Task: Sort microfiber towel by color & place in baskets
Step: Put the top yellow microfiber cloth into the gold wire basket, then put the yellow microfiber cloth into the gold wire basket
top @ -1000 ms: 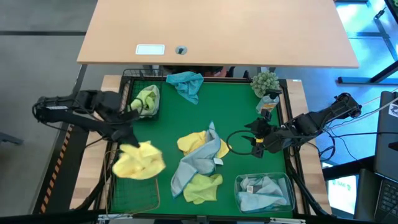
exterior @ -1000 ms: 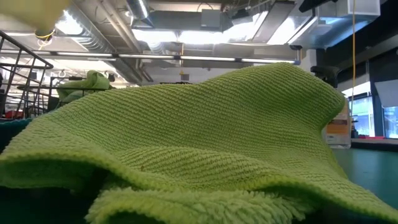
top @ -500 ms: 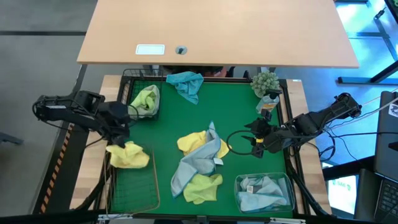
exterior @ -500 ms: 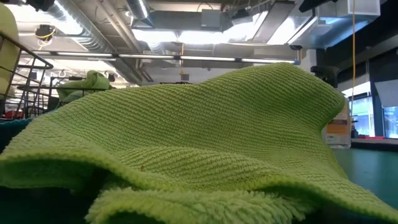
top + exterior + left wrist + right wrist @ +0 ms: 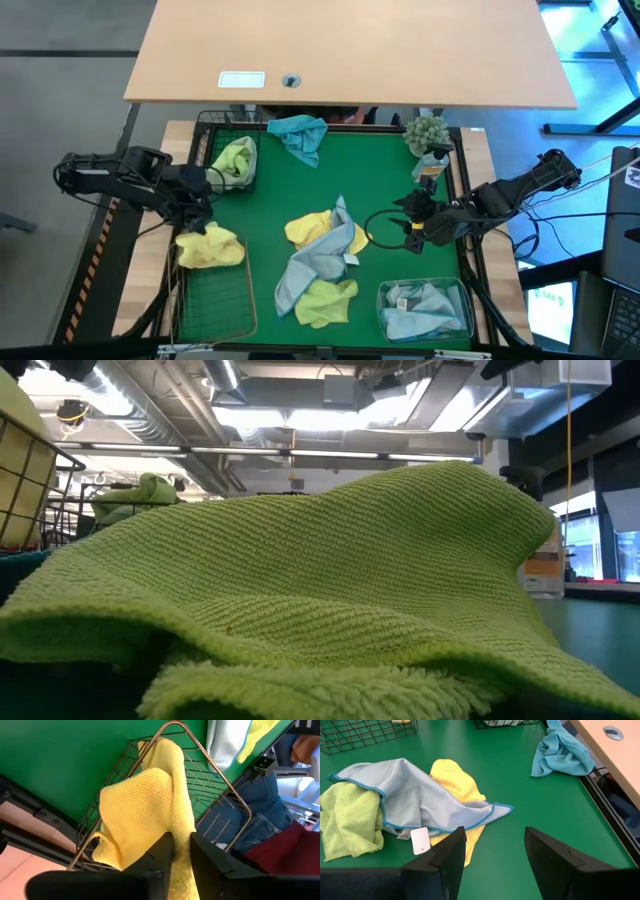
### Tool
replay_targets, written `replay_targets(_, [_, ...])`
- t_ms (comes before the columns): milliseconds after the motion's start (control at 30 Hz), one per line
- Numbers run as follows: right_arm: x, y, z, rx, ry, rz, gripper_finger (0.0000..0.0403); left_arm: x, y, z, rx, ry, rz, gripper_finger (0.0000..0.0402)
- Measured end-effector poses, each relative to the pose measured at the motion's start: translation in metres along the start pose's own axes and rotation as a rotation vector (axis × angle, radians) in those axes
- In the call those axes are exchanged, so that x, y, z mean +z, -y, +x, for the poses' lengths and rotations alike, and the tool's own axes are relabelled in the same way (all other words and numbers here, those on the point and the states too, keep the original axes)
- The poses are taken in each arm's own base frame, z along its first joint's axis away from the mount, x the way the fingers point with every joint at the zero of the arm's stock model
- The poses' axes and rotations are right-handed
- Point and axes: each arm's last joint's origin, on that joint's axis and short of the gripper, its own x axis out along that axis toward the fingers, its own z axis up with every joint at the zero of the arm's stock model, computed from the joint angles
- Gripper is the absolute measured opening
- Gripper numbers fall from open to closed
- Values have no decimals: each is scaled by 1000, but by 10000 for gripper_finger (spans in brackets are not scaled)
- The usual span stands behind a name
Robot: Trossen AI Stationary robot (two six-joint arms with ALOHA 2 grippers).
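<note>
Robotics lab — exposed ceiling ducts [image 5: 250, 395], strip lights, cabled arm [image 5: 520, 195] rig

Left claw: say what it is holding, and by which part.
The left claw has a yellow microfiber towel between its fingers by one bunched edge; the rest drapes onto the copper wire basket.

Three baskets at worktop [image 5: 380, 180] corners: wire basket [image 5: 212, 300] near left, another [image 5: 226, 160] far left, plastic tub [image 5: 424, 309] near right; towel pile [image 5: 320, 255] mid-worktop.

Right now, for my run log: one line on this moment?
left gripper: around yellow towel over copper basket | right gripper: open, waiting
</note>
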Motion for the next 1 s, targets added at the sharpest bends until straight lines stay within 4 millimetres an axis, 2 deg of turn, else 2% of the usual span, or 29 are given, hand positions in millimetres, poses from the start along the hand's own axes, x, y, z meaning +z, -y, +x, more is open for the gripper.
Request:
replay_targets(300, [0, 0, 0, 0, 0, 0, 202, 4, -1, 0, 54, 115, -1, 109])
replay_targets(533, [0, 0, 0, 0, 0, -25, 202, 6, -2, 0, 89, 197, 13, 120])
replay_targets(800, [0, -2, 2, -3, -7, -31, 202, 17, 9, -3, 59, 436, 142, 120])
replay_targets(1000, [-1, -13, 17, -10, -57, -62, 202, 25, 24, -8, -18, 606, 288, 120])
